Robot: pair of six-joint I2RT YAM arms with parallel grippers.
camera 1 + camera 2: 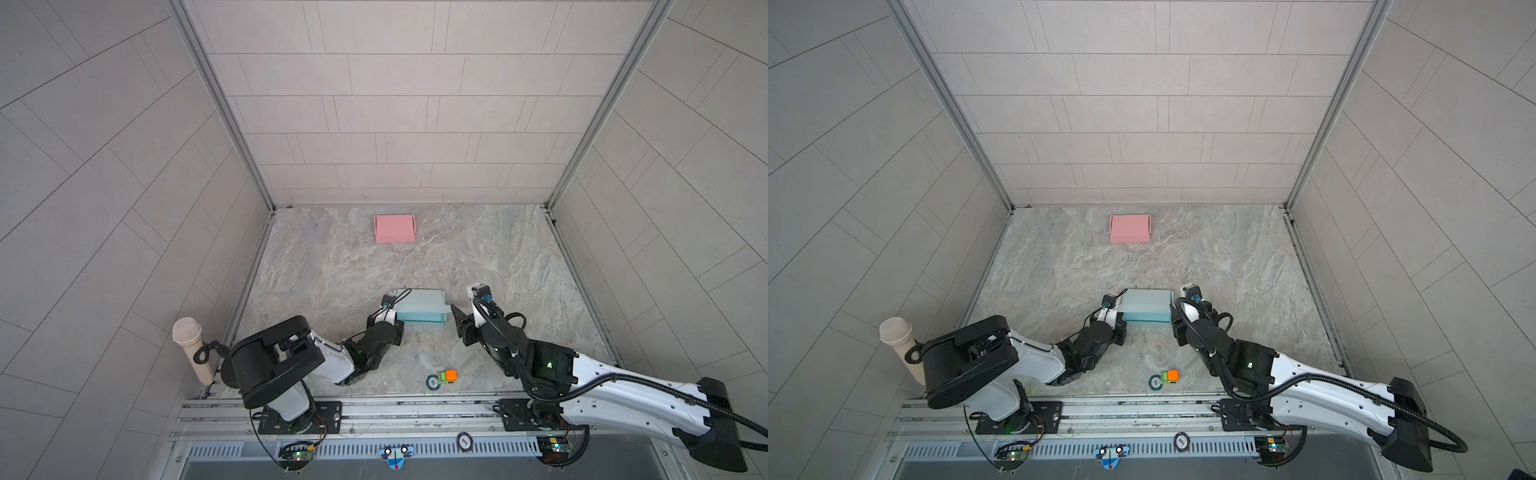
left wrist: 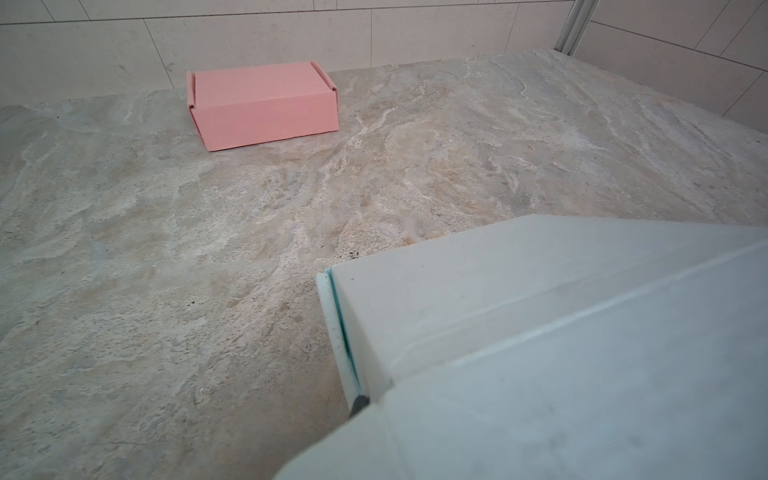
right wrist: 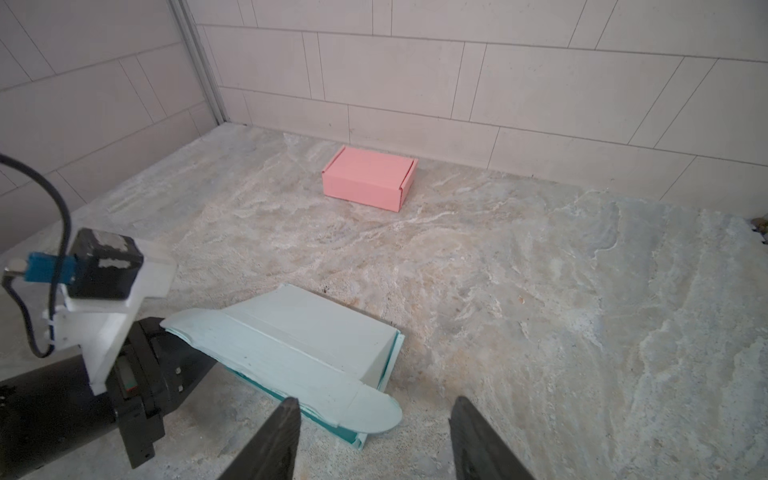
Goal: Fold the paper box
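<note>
In both top views the blue paper box (image 1: 419, 307), part-folded with loose flaps, lies near the middle of the stone-patterned table (image 1: 353, 270), between the two arms. A finished pink box (image 1: 395, 228) stands far off by the back wall. The left gripper (image 1: 397, 322) touches the box's left end, and the right gripper (image 1: 461, 324) stands just beside its right end, apart from it. A small toy (image 1: 446, 376) lies nearer the rail, where a round tag (image 1: 464, 440) bears writing too small to read. Left wrist view: one dark fingertip (image 2: 359, 405) shows at the box's end wall, the pincer pressed together, apparently pinching that thin wall. Right wrist view: the right pincer's fingers (image 3: 274, 436) stand spread and empty, with a rounded ear flap (image 3: 370, 415) just beyond them. The card looks light, thin and easily creased. It is probably best taken by a flap edge close to a fold line. Neither box carries print.
</note>
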